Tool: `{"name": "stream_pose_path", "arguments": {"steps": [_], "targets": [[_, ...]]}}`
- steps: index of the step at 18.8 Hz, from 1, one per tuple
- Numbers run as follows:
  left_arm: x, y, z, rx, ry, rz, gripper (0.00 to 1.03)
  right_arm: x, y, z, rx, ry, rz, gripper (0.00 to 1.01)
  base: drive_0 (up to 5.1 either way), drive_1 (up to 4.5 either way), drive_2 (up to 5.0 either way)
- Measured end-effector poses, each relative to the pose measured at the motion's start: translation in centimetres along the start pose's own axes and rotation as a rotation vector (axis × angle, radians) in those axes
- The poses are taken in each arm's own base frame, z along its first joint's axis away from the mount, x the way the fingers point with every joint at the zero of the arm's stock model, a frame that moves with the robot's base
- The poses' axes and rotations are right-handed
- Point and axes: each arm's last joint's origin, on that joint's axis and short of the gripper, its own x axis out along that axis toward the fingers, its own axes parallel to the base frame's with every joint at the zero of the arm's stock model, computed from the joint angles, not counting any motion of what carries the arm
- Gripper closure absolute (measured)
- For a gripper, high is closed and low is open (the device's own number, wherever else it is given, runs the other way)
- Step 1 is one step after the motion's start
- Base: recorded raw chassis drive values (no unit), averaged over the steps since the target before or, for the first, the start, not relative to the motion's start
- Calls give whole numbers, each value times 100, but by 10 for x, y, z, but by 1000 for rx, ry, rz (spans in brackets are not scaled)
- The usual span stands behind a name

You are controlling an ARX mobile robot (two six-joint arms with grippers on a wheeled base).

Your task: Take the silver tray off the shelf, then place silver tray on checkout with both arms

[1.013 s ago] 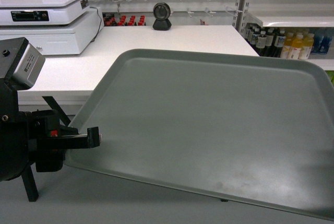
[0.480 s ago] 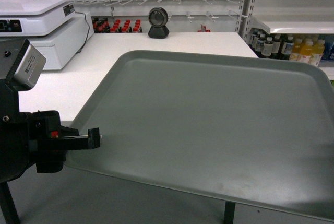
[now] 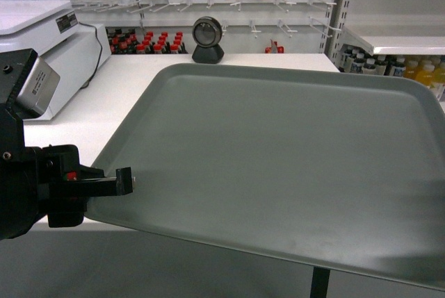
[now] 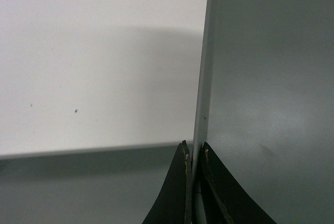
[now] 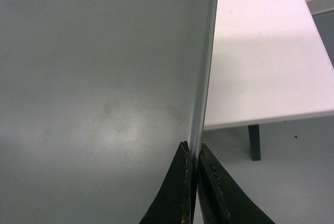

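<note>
Head view: silver tray held in air, overhanging checkout front edge; left gripper clenched on tray's left rim; right gripper clenched on right rim, per wrist cams; scanner at counter's back edge.

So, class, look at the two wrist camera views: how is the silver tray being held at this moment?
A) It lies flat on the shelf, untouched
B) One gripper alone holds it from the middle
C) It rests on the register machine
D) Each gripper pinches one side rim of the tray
D: in each wrist view, the left gripper and right gripper have both fingers closed on a rim of the silver tray.
</note>
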Motion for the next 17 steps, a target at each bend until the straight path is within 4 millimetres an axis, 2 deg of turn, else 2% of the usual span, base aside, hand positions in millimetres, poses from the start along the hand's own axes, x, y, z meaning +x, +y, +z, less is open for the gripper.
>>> {"name": "stream_pose_path", "arguments": {"steps": [12,15,16,17], "targets": [[0,0,0,0,3,1,100,0,0,-1,1,4,-1,99,-6,413,-424],[1,0,0,0,2,0,100,0,0,-1,1,5,-1,99,0,0,0],[1,0,-2,-5,32,16,100,0,0,-1,1,5,-1,99,0,0,0],[5,-3,3,-30,143,103,100,0,0,-1,1,12,9,99,0,0,0]]}}
